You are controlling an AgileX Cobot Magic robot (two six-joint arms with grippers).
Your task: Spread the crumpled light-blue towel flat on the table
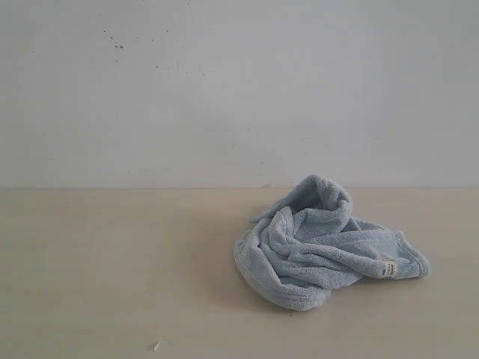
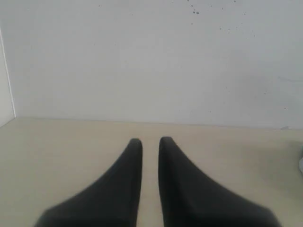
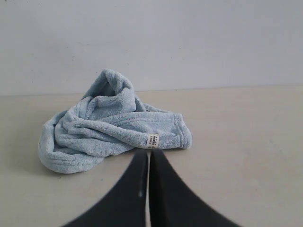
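Fluffy terry, one crumpled towel (image 1: 329, 243) on smooth beige table (image 1: 112, 269); left gripper (image 2: 150, 140) slightly parted, right gripper (image 3: 148, 152) pressed together.

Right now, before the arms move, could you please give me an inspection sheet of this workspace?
Surface: table, pale beige, smooth.
Job's things: towel crumpled in a heap, white label showing.
Clutter: one small white speck on the table.
Grippers: left gripper narrowly open, empty; right gripper shut, empty, facing the towel, not touching it.
Cables: nothing seen.
Surroundings: white wall with dark specks.
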